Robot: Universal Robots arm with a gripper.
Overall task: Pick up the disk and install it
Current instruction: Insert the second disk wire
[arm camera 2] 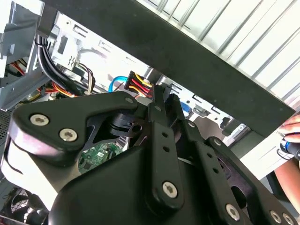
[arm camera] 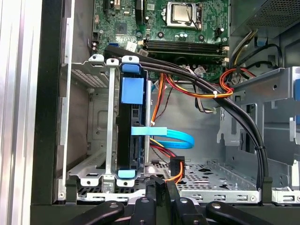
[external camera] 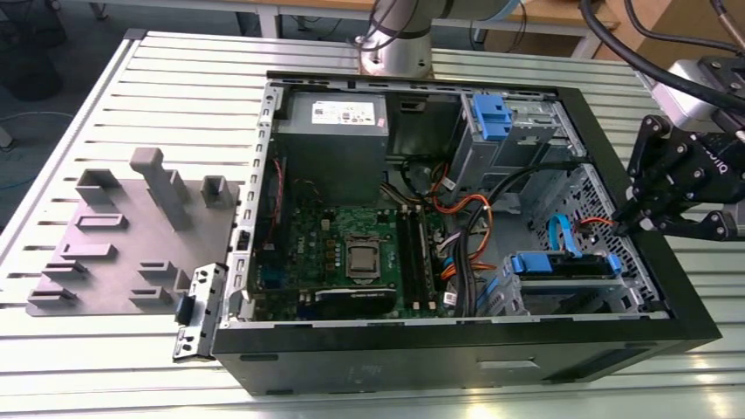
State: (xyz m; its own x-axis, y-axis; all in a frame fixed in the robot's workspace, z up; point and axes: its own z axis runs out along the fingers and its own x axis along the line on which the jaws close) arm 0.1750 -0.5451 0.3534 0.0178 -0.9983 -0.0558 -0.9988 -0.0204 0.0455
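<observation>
The disk (external camera: 564, 264) sits in the silver drive cage at the front corner of the open computer case (external camera: 466, 349), on the exterior view's right, its blue side rails showing. In the first wrist view the disk (arm camera: 132, 136) stands on edge between the cage's bars, with a blue tab at each end. My gripper (external camera: 638, 224) hangs over the case's rim beside that cage, apart from the disk. Its black fingers are slightly apart in both wrist views, with nothing between them.
A light blue data cable (arm camera: 173, 138) and red-orange power wires (arm camera: 176, 171) lie beside the disk. The motherboard (external camera: 349, 253), grey power-supply box (external camera: 335, 118) and a taller blue-tabbed cage (external camera: 491, 118) fill the case. A grey fixture plate (external camera: 128, 236) lies outside. A person's hand (arm camera 2: 290, 136) is nearby.
</observation>
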